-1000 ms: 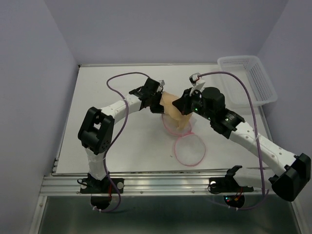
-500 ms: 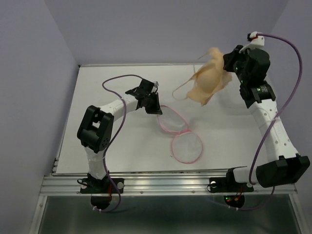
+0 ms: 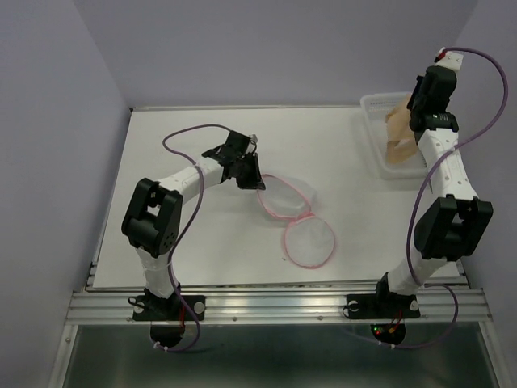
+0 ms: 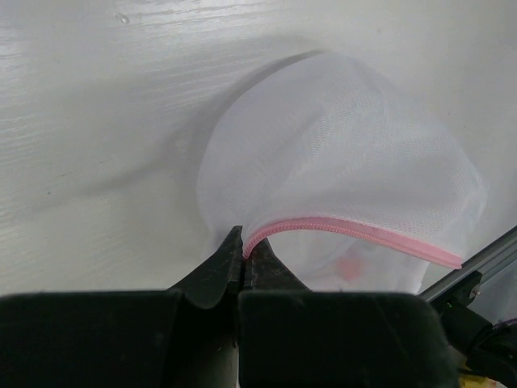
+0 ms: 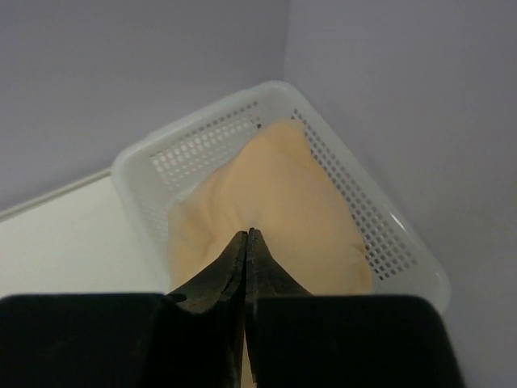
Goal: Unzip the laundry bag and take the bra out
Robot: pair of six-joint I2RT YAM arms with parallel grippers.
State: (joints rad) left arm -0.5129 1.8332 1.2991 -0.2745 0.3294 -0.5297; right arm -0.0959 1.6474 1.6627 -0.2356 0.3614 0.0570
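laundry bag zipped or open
Open: the laundry bag lies unfolded, its two pink-rimmed halves side by side on the table.

My right gripper (image 5: 246, 234) black; laundry bag (image 3: 309, 242) white mesh, pink zipper rim; bra (image 5: 283, 202) plain tan-beige; basket (image 5: 202, 145) white lattice.

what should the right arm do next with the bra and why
Probably open the right gripper and let go. Its jaws are shut on the bra, and the tan fabric hangs down into the white basket, far from the unzipped laundry bag, so releasing should drop it there.
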